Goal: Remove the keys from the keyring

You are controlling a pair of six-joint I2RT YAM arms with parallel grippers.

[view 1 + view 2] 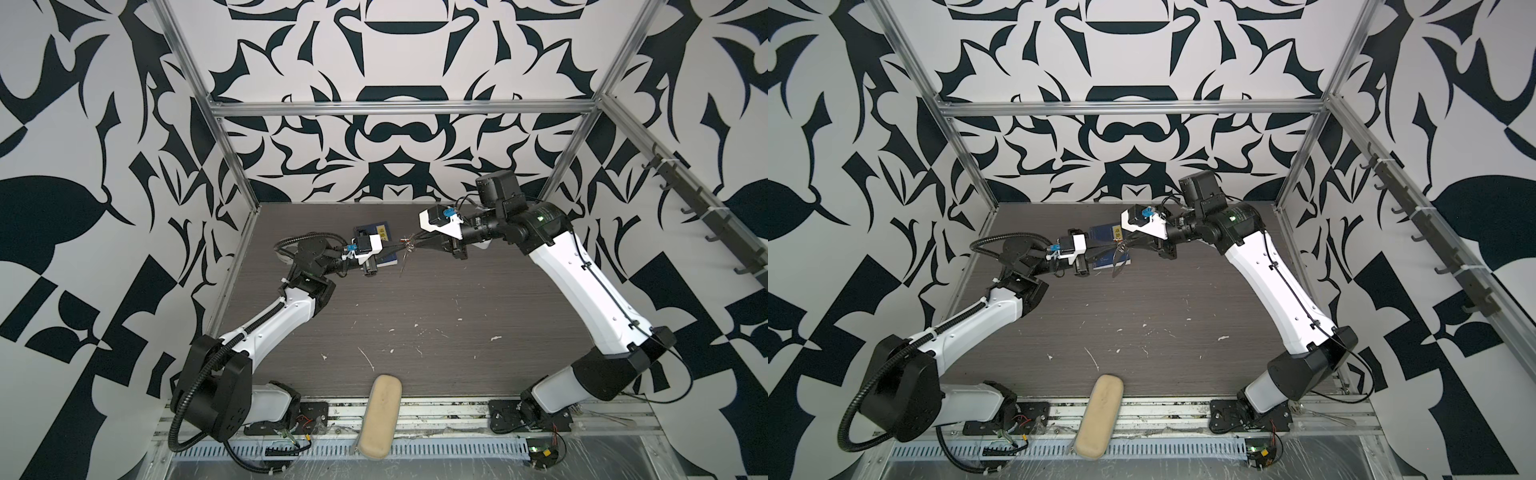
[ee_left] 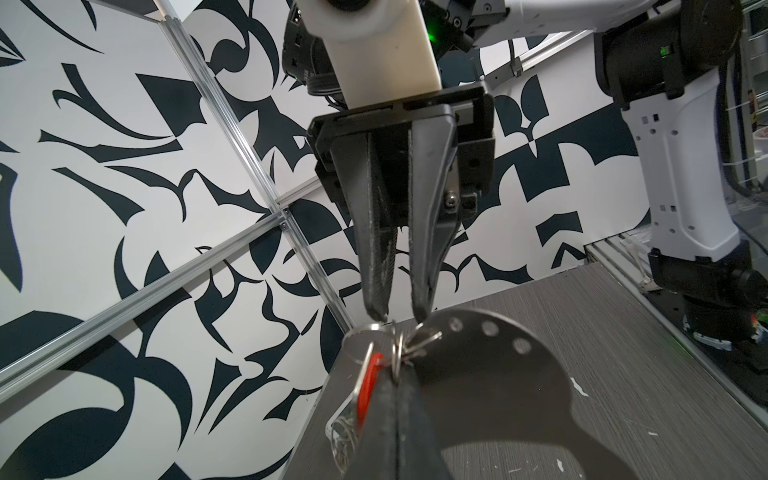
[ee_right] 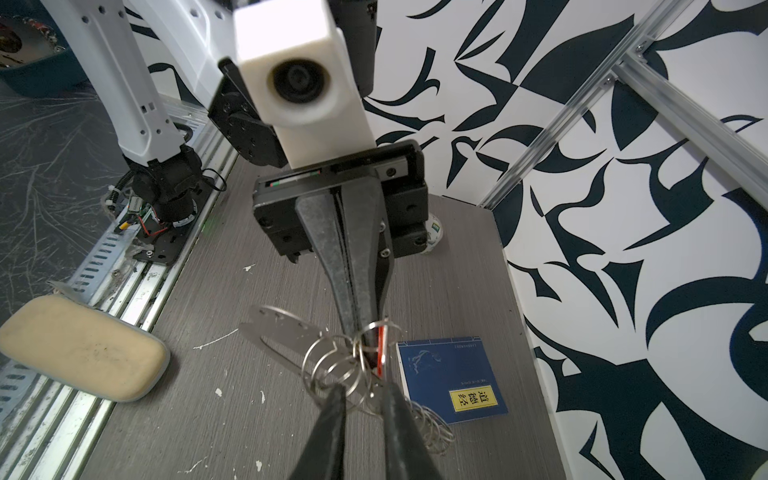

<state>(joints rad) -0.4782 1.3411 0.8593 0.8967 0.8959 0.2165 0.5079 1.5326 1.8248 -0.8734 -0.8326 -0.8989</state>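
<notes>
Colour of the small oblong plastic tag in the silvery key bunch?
Red; the tag shows best in the left wrist view.

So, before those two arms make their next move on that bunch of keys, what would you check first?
1. Left fingers clamped on the bunch of thin silvery keys with the red plastic tag: ok.
2. Right fingers gripping that bunch too: not ok; they straddle it with a gap between them.
3. Bunch held clear of the dark wood-grain table: ok.
4. Flat grey oval keyring loop hanging free, unsnagged: cannot tell.
5. Blue book with the yellow label lying flat on the table, apart from the bunch: ok.
</notes>
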